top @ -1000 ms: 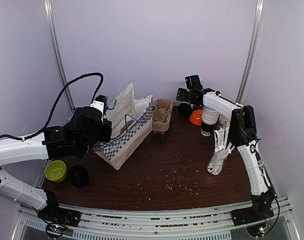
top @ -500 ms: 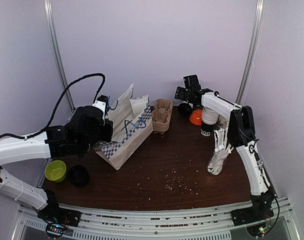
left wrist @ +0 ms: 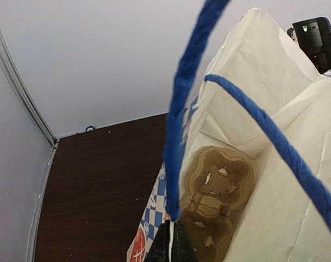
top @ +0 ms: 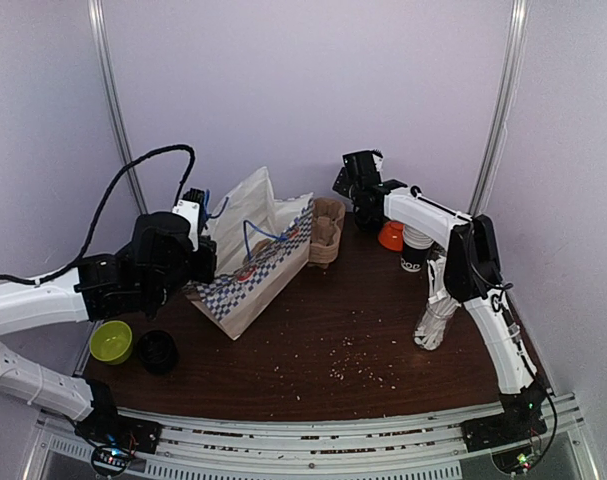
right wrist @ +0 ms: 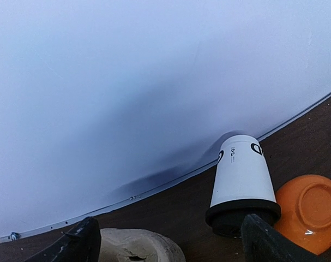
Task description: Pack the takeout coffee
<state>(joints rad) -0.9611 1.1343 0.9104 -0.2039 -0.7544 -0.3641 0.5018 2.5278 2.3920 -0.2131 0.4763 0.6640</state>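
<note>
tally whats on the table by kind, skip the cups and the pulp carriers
bowls: 2, a green bowl and an orange bowl
paper bag: 1
glass of straws: 1
black round item, kind unclear: 1
total: 5

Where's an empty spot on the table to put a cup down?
The biggest bare patch is the middle and front of the table, between the checked bag, the glass of straws and the near rail; only crumbs there. The back right is crowded: pulp carrier, orange bowl, cup stack. The front left holds a green bowl.
</note>
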